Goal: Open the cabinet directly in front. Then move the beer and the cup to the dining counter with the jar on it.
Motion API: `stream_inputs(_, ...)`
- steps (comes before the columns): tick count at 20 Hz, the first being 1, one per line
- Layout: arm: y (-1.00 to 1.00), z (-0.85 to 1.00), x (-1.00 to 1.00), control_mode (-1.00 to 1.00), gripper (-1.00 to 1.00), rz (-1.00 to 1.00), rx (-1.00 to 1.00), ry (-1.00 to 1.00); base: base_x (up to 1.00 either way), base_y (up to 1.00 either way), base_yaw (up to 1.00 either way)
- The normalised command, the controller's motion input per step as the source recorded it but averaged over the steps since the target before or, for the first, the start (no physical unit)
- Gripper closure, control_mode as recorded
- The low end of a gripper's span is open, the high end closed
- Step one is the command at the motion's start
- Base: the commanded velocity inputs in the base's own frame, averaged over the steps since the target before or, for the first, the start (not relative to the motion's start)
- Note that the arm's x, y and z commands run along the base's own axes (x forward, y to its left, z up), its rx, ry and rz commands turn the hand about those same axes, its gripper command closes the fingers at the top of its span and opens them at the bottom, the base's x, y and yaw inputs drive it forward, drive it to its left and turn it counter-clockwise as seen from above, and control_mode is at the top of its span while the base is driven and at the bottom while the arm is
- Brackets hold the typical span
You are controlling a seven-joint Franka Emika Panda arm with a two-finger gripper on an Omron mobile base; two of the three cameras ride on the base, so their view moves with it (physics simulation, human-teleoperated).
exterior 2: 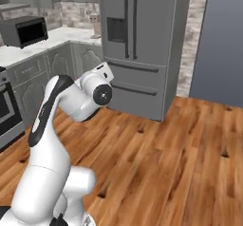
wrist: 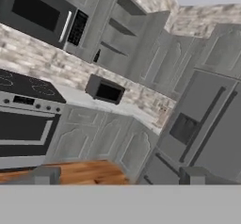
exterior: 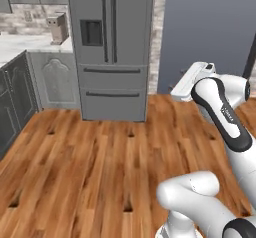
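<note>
**Two finger tips spread wide, the cabinet open to the left of the fridge**

In the hand view, which is rolled, you see the stove (wrist: 23,119) with its black cooktop farthest to the left of the fridge (wrist: 207,124). A built-in microwave (wrist: 40,11) hangs above the stove. Nearer to the fridge, a small black oven (wrist: 106,90) stands on the marble worktop (wrist: 84,100). Above this oven, and also left of the fridge, is the cabinet (wrist: 150,44). Its door is swung out and bare shelves show inside. At the lower left edge of the cabinet there is a small dark shape (wrist: 96,56); it is too small for you to tell what it is.

The gripper (wrist: 120,176) looks toward this corner with its jaws fully apart and nothing between them.

In the left base view, the white arm (exterior: 220,107) is folded over the wood floor (exterior: 90,152) to the right of the fridge, well apart from it. A brown block (exterior: 58,28) stands on the worktop just left of the fridge.
</note>
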Motion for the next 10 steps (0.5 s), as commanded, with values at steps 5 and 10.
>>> stream_inputs(5,0.0,0.0,0.0,1.0,-1.0,0.0,0.0,0.0,1.0,0.37,0.03)
stream_inputs(10,0.0,0.0,0.0,1.0,-1.0,0.0,0.0,0.0,1.0,0.38,0.03)
